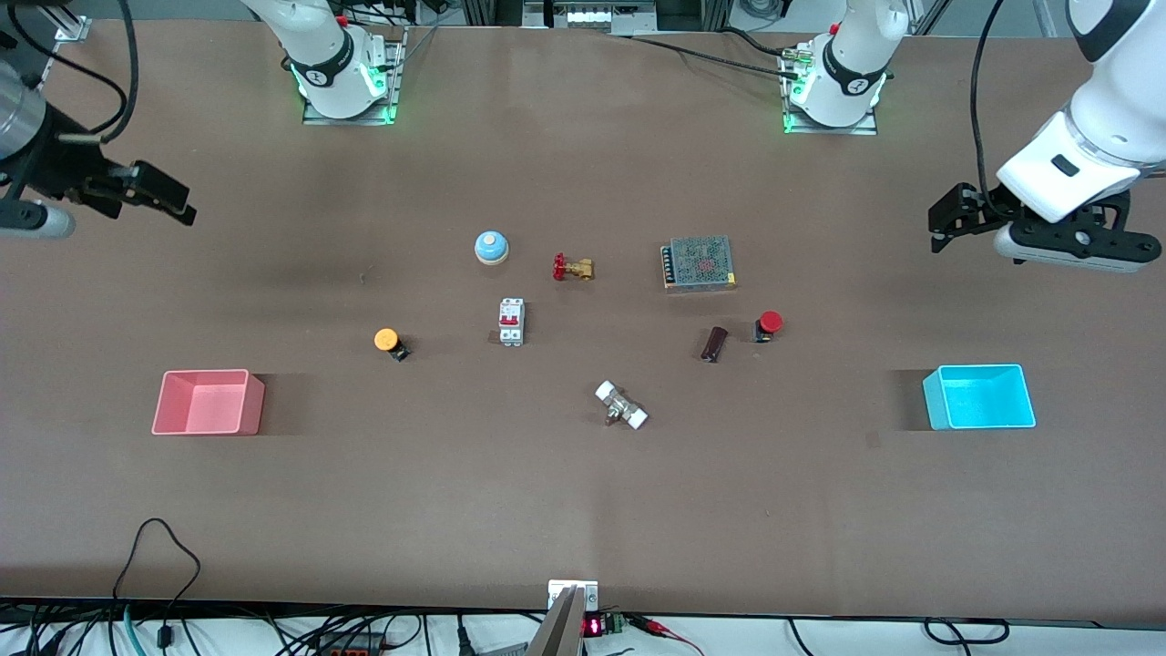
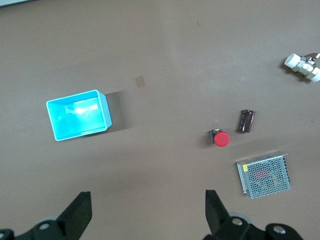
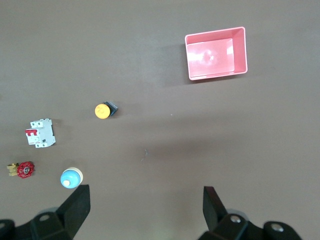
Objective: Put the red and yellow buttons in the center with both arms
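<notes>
The yellow button (image 1: 387, 340) (image 3: 102, 110) lies on the brown table toward the right arm's end, between the pink tray and the circuit breaker. The red button (image 1: 770, 322) (image 2: 221, 138) sits toward the left arm's end, beside a dark cylinder. The table's center (image 1: 610, 337) between them is bare brown surface. My left gripper (image 1: 943, 223) (image 2: 148, 200) hangs open and empty high over the left arm's end of the table. My right gripper (image 1: 178, 202) (image 3: 146, 197) hangs open and empty over the right arm's end. Both are well apart from the buttons.
A blue bell (image 1: 491, 247), brass valve (image 1: 572, 268) and mesh power supply (image 1: 700, 263) lie nearer the bases. A circuit breaker (image 1: 511, 322), dark cylinder (image 1: 714, 343) and white fitting (image 1: 621, 405) ring the middle. Pink tray (image 1: 208, 402) and cyan tray (image 1: 979, 396) stand at the ends.
</notes>
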You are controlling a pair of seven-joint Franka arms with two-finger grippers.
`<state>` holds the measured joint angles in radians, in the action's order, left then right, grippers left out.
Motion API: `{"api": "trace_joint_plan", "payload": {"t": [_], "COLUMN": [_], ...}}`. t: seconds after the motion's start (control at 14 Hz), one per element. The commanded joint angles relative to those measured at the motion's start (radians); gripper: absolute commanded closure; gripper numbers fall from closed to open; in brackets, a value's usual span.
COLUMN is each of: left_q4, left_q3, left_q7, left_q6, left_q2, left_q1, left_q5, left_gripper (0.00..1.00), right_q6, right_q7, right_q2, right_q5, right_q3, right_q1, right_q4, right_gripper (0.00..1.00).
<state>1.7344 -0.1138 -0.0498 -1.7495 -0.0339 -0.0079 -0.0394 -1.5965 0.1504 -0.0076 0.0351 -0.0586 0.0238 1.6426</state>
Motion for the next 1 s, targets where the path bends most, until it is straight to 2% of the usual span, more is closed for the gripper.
{"api": "trace_joint_plan", "payload": {"t": [0.0, 0.93], "left_q4": [-0.016, -0.018], "left_q3": [-0.004, -0.004], "left_q7": [-0.012, -0.005], "left_q6": [0.025, 0.035], "left_q2": [0.0, 0.0], "left_q1": [0.0, -0.001], "left_q5": [-0.016, -0.016], "left_gripper": [0.0, 0.0], "right_q6": [0.027, 0.016], "right_q7": [0.001, -0.005], "right_q2": [0.017, 0.018], "right_q5": [-0.02, -0.043], "right_q3": [0.003, 0.002], "right_q1": [-0.027, -0.025], "right_q4": [-0.038, -0.038], "right_gripper": [0.0, 0.0]}}
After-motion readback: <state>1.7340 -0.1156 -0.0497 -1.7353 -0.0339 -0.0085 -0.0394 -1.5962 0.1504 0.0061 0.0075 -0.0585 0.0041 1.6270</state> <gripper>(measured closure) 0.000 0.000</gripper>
